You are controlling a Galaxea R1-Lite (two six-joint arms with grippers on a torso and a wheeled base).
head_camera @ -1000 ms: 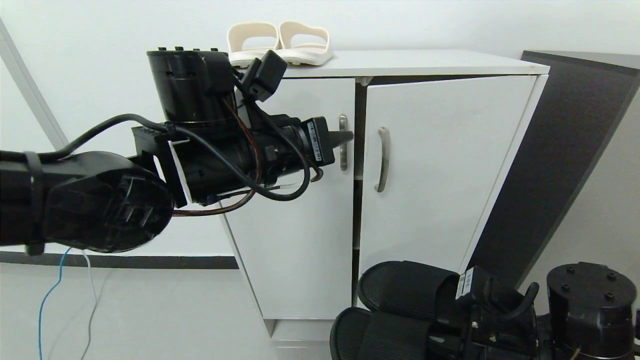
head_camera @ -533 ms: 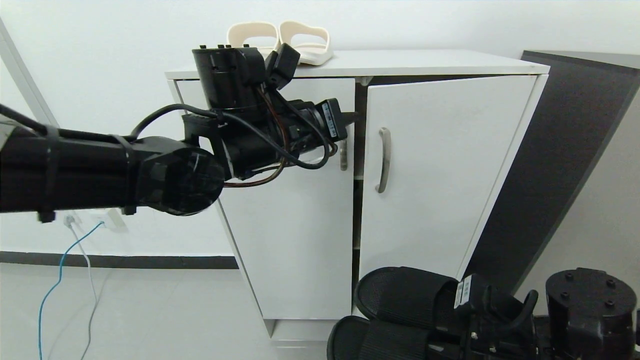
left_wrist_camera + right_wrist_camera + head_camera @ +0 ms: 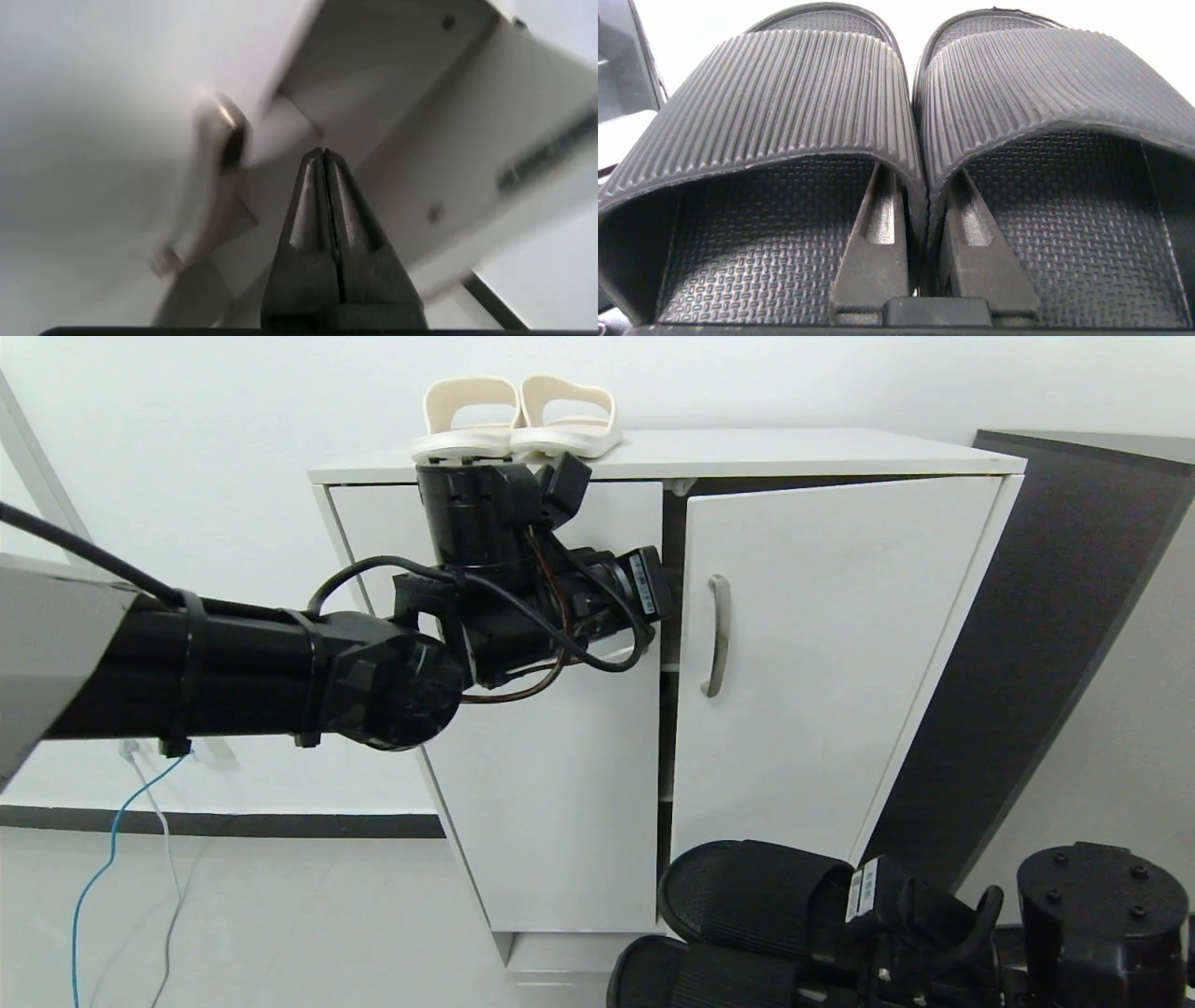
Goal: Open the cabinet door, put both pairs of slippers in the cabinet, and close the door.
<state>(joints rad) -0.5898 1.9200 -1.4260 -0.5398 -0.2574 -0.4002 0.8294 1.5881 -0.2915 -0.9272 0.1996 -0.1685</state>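
Note:
The white cabinet (image 3: 794, 450) has two doors with a dark gap between them. A cream pair of slippers (image 3: 518, 418) lies on its top at the left. My left gripper (image 3: 665, 593) is shut and empty, with its tip at the gap beside the left door (image 3: 551, 784). In the left wrist view the closed fingers (image 3: 324, 163) point at the door's edge next to its blurred metal handle (image 3: 201, 201). Low at the front right, my right gripper (image 3: 840, 919) is shut on the black slippers (image 3: 747, 896), pinching their adjoining sides (image 3: 918, 219).
The right door (image 3: 822, 644) carries a curved metal handle (image 3: 716, 635). A dark grey panel (image 3: 1046, 644) stands right of the cabinet. Blue and white cables (image 3: 103, 868) hang by the wall at the left. Bare floor lies in front of the cabinet.
My left arm has stretched forward; its gripper went from the left door's handle to the gap between the doors and now covers that handle. The black slippers shifted only slightly.

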